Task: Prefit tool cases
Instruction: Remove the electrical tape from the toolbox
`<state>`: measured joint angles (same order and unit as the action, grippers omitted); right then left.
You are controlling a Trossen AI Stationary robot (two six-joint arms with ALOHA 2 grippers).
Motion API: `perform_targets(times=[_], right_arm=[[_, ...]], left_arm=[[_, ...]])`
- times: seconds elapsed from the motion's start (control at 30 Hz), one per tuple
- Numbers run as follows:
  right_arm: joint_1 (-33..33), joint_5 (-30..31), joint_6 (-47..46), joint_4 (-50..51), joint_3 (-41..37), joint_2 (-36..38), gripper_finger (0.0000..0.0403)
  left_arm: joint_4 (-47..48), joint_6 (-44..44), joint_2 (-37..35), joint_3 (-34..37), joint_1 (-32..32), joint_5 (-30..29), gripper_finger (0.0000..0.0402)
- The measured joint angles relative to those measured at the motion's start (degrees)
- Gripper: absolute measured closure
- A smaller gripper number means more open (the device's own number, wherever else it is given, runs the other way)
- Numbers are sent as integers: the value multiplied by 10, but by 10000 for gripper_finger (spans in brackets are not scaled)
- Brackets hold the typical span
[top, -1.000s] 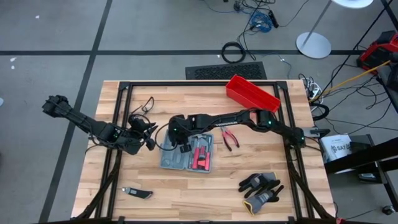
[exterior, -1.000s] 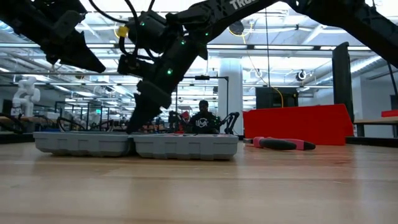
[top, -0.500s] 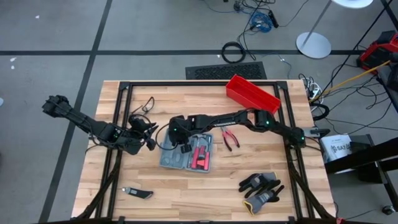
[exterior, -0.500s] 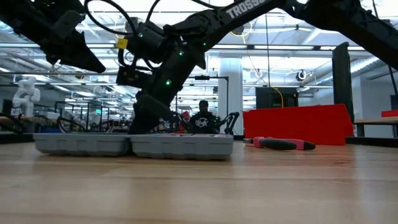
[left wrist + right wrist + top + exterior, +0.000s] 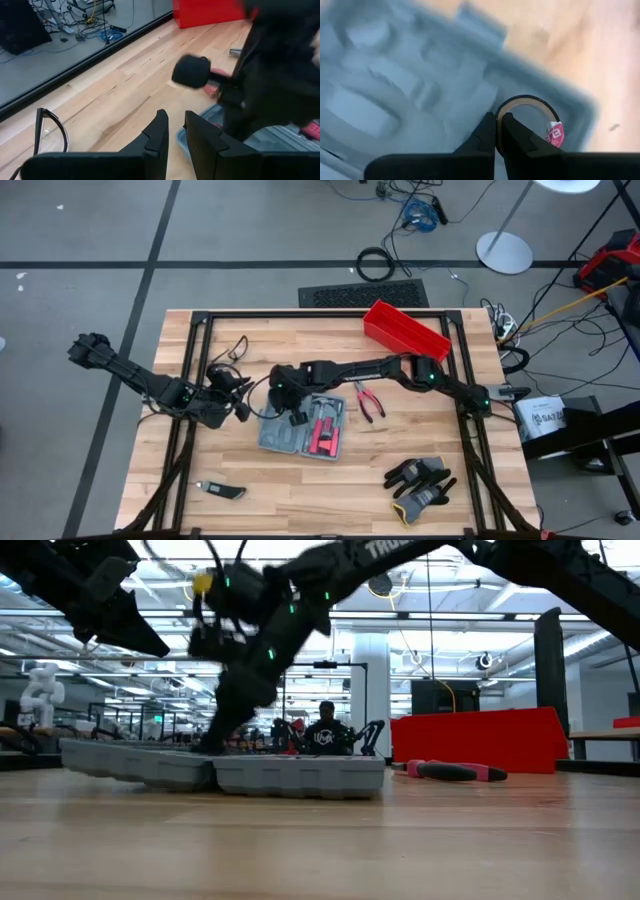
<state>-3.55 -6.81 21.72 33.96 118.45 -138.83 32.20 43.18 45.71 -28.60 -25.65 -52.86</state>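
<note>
Tool case (image 5: pixel 300 428): grey-blue shell, grey moulded interior, red tools seated in one half. Bin (image 5: pixel 405 330): solid red. Pliers (image 5: pixel 368 402): red handles. Gloves (image 5: pixel 420 481): black and grey. Table (image 5: pixel 300 490): pale striped wood, black frame.

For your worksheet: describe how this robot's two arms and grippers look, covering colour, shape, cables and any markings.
Both arms are dark, jointed and slim. The right arm carries white lettering along its link in the low view and small green lights near its wrist. A black cable loops beside the left arm. The left gripper and right gripper each have two flat, black, tapering fingers.
</note>
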Motion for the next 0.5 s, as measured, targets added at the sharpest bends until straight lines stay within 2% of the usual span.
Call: perform_targets(times=[0.17,0.27,0.43,0.5], right_arm=[[-3,17,6,35,28,7,397],[-14,51,20,35,30,6,398],[-68,64,-6,51,30,1,397],[-90,46,-35,59,30,0,383]], left_arm=[[-1,0,0,0,0,0,333],[-1,0,0,0,0,1,333],[-1,1,0,0,0,3,333],[-1,1,0,0,0,3,333]])
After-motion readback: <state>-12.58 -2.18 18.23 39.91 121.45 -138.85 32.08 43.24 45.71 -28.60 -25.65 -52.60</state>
